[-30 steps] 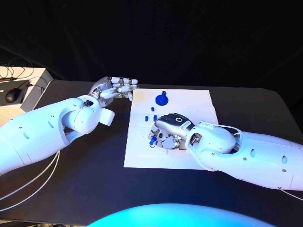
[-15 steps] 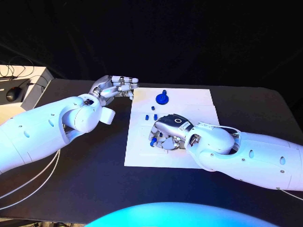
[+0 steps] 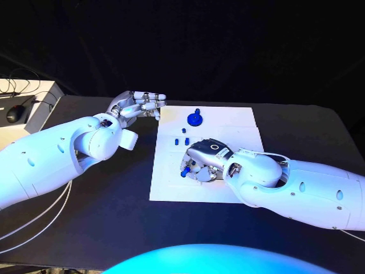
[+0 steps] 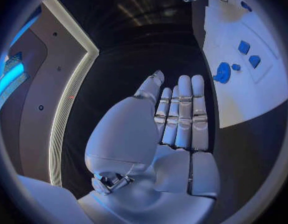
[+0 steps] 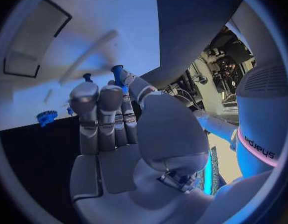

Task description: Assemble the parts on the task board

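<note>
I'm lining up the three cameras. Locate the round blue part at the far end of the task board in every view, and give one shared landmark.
Head view: round blue part lies at the far end of the task board.
Left wrist view: round blue part on the board, beside small blue pieces.
Right wrist view: round blue part at the board's edge.
Shared landmark: the white task board.

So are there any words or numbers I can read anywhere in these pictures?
No word or number can be read for sure.
Grey lettering on the white band in the right wrist view: blurred and bent, too unclear to quote.
The task board, the blue parts and both hands: no writing seen.
</note>
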